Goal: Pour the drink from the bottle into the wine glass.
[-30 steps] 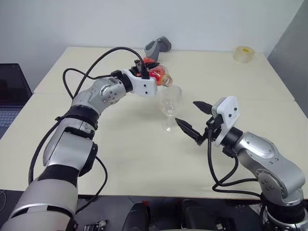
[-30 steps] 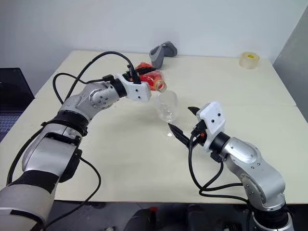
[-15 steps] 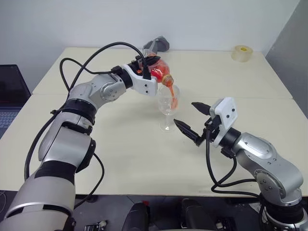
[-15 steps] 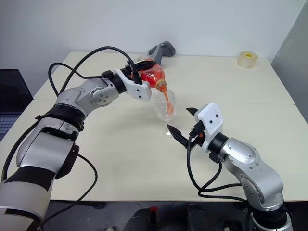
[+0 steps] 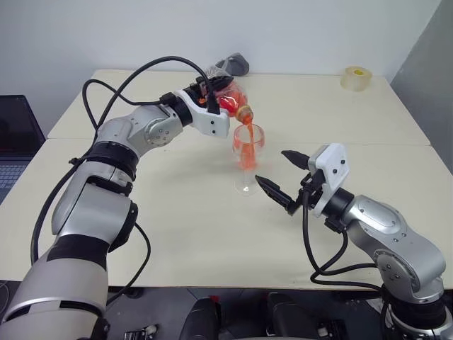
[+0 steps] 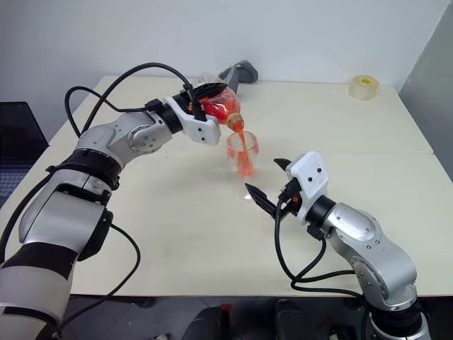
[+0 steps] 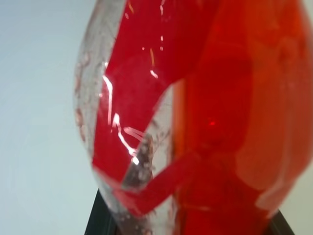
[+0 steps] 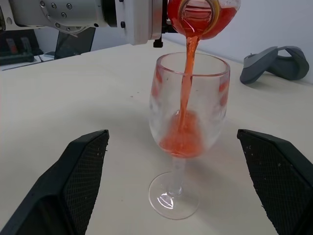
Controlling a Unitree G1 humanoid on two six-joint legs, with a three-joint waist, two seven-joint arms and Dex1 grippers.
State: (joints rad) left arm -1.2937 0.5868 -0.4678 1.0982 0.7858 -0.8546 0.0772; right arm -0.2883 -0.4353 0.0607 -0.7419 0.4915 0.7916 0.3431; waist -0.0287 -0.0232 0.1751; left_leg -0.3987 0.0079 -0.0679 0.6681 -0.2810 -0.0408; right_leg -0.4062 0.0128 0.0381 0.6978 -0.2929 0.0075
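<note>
My left gripper (image 5: 221, 99) clamps the small clear plastic bottle (image 5: 232, 105), tipped neck-down over the clear stemmed wine glass (image 8: 188, 128) upright on the cream table (image 5: 177, 212). Translucent red drink (image 8: 185, 100) streams into its bowl. My right gripper (image 5: 283, 177), fingers wide apart, hovers just beside the glass.

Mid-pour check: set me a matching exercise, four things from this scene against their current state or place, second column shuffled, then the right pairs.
Things:
1. bottle
2. wine glass
3. right gripper
4. tape roll

States:
A. open, near the glass foot, holding nothing
B. far right corner of the table
C. tilted in the left gripper, mouth over the rim
D. upright, catching the red drink

Pairs: 1-C, 2-D, 3-A, 4-B
</note>
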